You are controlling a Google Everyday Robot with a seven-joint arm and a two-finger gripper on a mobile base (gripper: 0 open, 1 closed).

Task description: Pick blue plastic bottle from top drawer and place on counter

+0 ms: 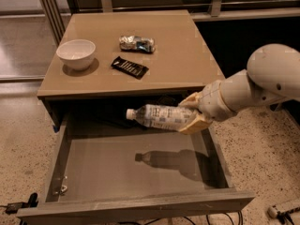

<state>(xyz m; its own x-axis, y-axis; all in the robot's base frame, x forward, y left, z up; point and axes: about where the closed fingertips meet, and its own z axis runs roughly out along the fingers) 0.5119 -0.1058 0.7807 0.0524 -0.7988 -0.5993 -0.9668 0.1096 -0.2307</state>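
One blue plastic bottle, clear, white-capped, pale-labelled, hangs sideways in my pincer, clenched on its base end above the right side of the smooth grey top drawer. The glossy tan desk carries a round white bowl, foil packet, black wrapper.

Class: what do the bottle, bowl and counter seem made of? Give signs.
The blue plastic bottle, held by the gripper above the top drawer: clear plastic, see-through wall; bowl: probably glazed ceramic, white and smooth; counter: likely laminate, tan with glossy reflections.
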